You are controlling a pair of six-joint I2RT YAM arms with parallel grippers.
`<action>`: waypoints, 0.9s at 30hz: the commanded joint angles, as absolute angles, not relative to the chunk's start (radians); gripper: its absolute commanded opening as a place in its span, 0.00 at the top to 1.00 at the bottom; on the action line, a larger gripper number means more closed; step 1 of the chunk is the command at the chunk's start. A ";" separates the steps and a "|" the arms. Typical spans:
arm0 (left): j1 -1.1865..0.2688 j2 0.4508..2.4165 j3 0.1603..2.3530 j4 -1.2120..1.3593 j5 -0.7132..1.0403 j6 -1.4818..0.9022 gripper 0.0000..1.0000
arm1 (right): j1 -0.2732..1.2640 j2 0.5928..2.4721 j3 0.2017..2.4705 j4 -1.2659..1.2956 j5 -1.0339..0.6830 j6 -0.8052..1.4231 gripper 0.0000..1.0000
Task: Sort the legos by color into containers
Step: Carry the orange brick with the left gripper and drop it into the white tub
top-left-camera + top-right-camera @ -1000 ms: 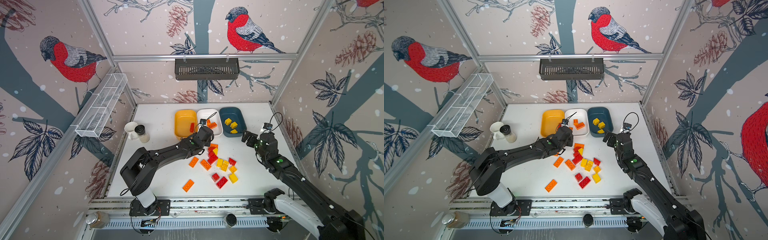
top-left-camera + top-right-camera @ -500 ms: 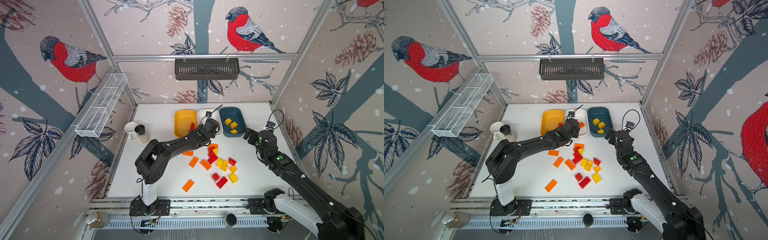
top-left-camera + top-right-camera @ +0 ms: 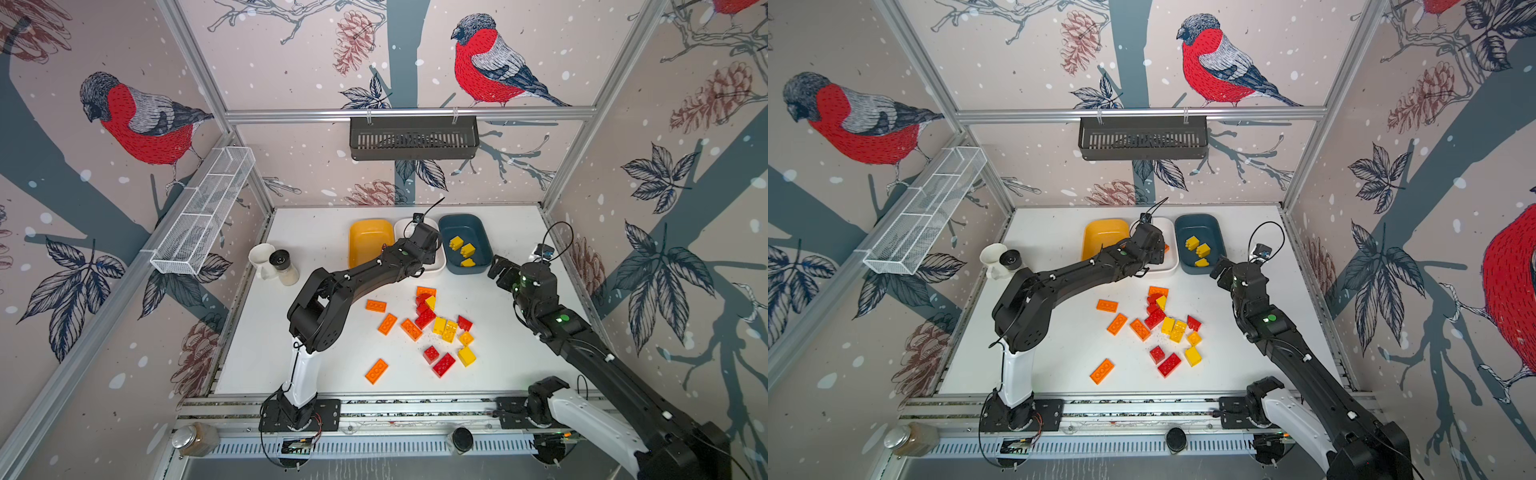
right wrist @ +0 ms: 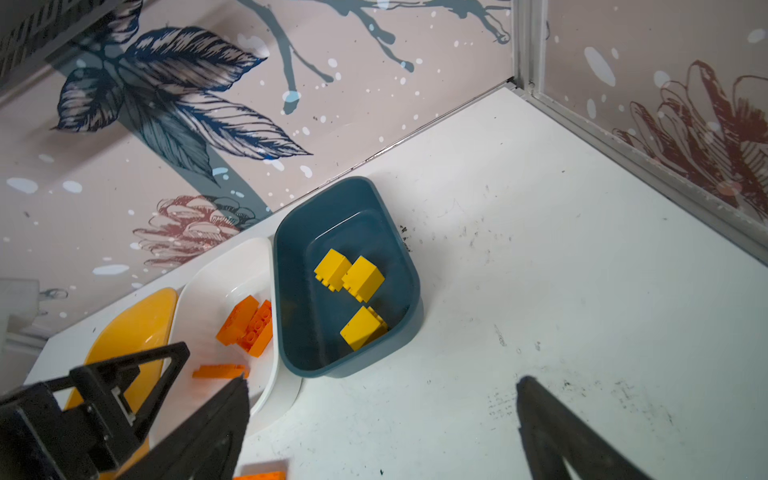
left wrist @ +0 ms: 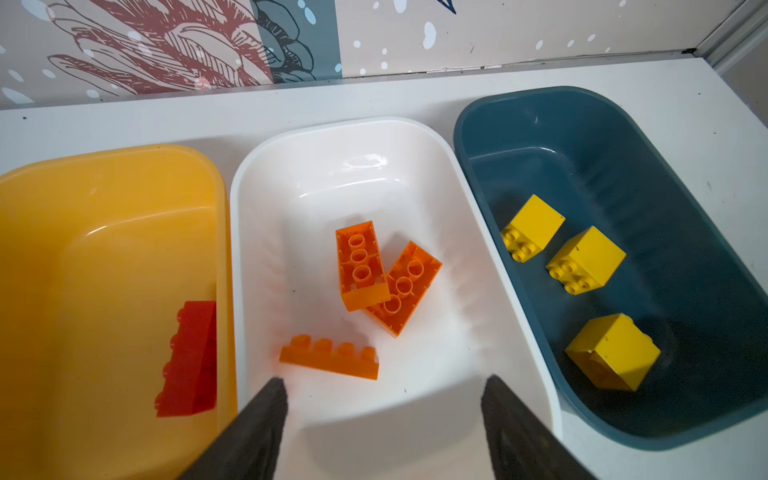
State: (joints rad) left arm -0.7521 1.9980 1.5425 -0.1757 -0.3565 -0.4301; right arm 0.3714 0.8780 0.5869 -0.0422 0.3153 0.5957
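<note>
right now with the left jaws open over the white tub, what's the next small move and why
Probably raise the left gripper clear of the white tub and swing it toward the loose bricks on the table. Its jaws stand open with nothing between them, three orange bricks already lie in that tub, and many others lie unsorted.

Overhead top views; close wrist views share containers (image 5: 357, 174).
</note>
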 commanded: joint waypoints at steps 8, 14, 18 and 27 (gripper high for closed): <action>-0.762 1.835 1.338 -0.144 -0.086 -0.411 0.02 | 0.316 0.902 0.505 0.027 0.153 0.529 0.00; -0.817 1.760 1.213 -0.158 -0.040 -0.389 0.04 | 0.315 0.922 0.493 0.064 0.148 0.563 0.00; -0.839 1.765 1.183 -0.197 -0.022 -0.390 0.09 | 0.316 0.931 0.491 0.070 0.159 0.590 0.00; -0.838 1.801 1.175 -0.300 -0.057 -0.292 0.36 | 0.315 0.954 0.505 0.038 0.147 0.563 0.00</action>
